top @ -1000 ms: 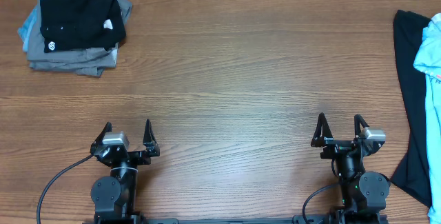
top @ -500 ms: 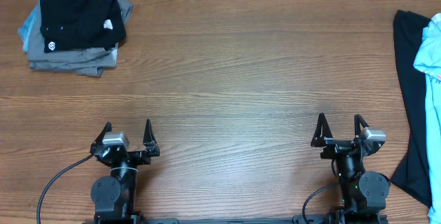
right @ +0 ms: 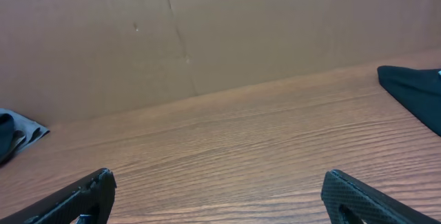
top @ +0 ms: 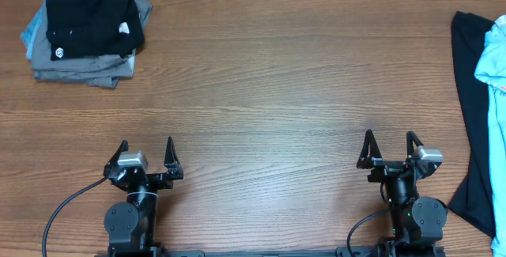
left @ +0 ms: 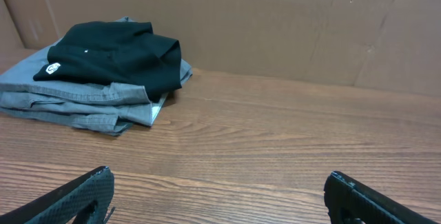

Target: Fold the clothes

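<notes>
A folded black shirt (top: 91, 24) with a small round white logo lies on top of a stack of folded grey clothes (top: 79, 66) at the far left corner; the shirt also shows in the left wrist view (left: 114, 55). Unfolded clothes lie at the right edge: a black garment (top: 473, 107) under a light blue one (top: 494, 67). The black garment's corner shows in the right wrist view (right: 413, 89). My left gripper (top: 145, 153) (left: 217, 182) and my right gripper (top: 389, 146) (right: 217, 182) are open and empty, raised over the table's near edge, far from all the clothes.
The wooden table (top: 269, 91) spans the view. A brown cardboard wall (left: 275, 24) stands along its far side, also in the right wrist view (right: 207, 31). A black cable (top: 59, 209) runs from the left gripper.
</notes>
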`<state>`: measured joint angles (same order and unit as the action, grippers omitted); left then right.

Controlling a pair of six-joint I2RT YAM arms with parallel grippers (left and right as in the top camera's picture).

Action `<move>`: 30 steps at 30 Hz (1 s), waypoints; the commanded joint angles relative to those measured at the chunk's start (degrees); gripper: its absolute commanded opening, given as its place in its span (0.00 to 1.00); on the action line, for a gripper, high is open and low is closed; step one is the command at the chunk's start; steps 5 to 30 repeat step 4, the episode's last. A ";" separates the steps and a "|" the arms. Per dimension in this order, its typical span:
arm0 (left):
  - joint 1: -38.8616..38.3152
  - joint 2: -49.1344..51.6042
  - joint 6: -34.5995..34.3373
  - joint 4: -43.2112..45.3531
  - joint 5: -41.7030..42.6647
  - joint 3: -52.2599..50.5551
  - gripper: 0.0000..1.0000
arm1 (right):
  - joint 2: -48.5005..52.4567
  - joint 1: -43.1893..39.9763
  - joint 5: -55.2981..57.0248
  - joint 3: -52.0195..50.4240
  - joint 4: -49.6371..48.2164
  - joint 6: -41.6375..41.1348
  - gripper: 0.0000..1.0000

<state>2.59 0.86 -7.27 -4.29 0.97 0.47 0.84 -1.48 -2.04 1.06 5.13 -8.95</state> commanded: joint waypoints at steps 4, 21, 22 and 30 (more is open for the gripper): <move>-0.59 -0.61 0.87 -0.15 -0.94 -0.20 1.00 | -0.68 -0.20 0.72 -0.61 -0.37 0.22 1.00; -0.59 -0.61 0.87 -0.15 -0.94 -0.20 1.00 | -0.68 -0.20 0.72 -0.61 -0.37 0.22 1.00; -0.59 -0.61 0.87 -0.15 -0.94 -0.20 1.00 | -0.68 -0.20 0.72 -0.61 -0.37 0.22 1.00; -0.59 -0.61 0.87 -0.15 -0.94 -0.20 1.00 | -0.68 -0.20 0.72 -0.61 -0.37 0.22 1.00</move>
